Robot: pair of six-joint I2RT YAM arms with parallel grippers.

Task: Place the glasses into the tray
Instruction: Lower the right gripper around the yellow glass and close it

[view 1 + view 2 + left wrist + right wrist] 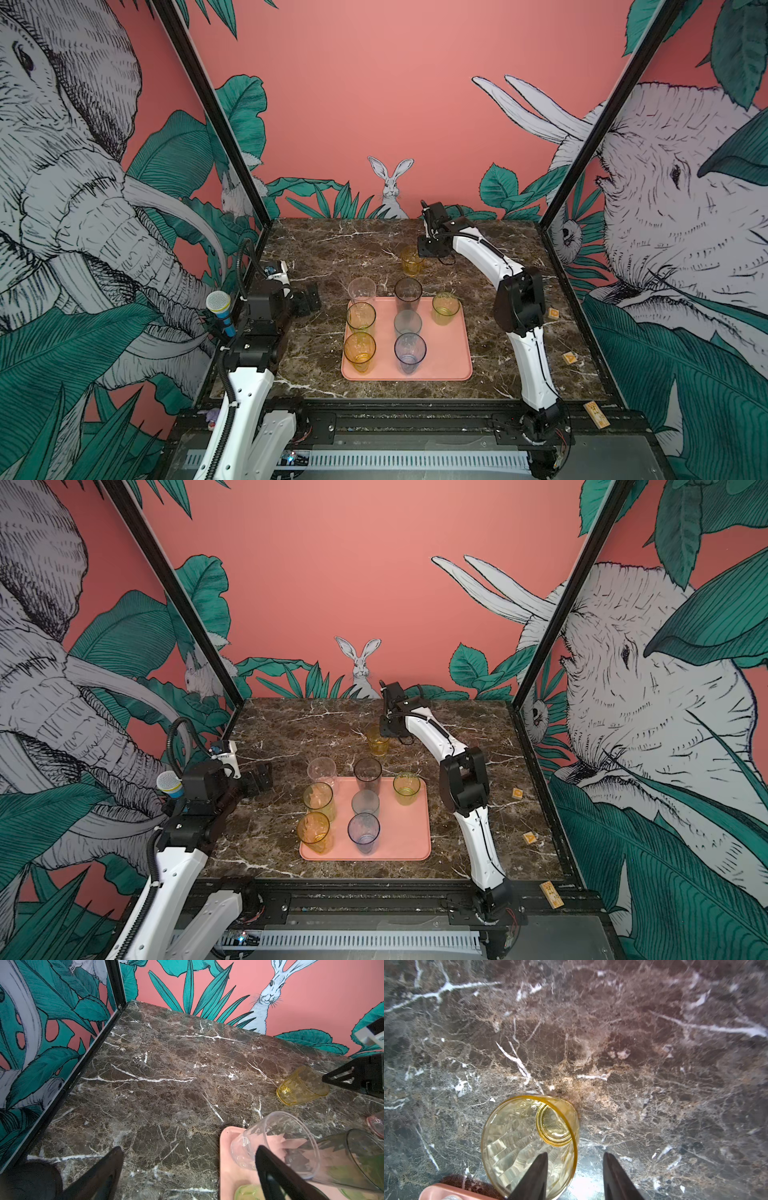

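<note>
Step in hand: picking up the eighth glass. The short amber glass (412,259) stands upright on the worktop (332,249), just beyond the far edge of the tray (444,353), which already carries seven other glasses (408,322). The right gripper (575,1154) is down at this glass. Its fingers (536,1176) are spread partway and straddle the rim wall, one inside the cup and one outside, with a gap on both sides, so nothing is pinched yet. The left gripper (309,297) hangs over bare worktop off the tray's left side, its fingers (274,1169) spread wide and empty. The next move likely calls for closing on the wall, lifting straight up, then carrying the glass back to an open spot on the tray's right side. That spot needs to be clear of the short green glass, and the thin wall could slip in the pinch.
</note>
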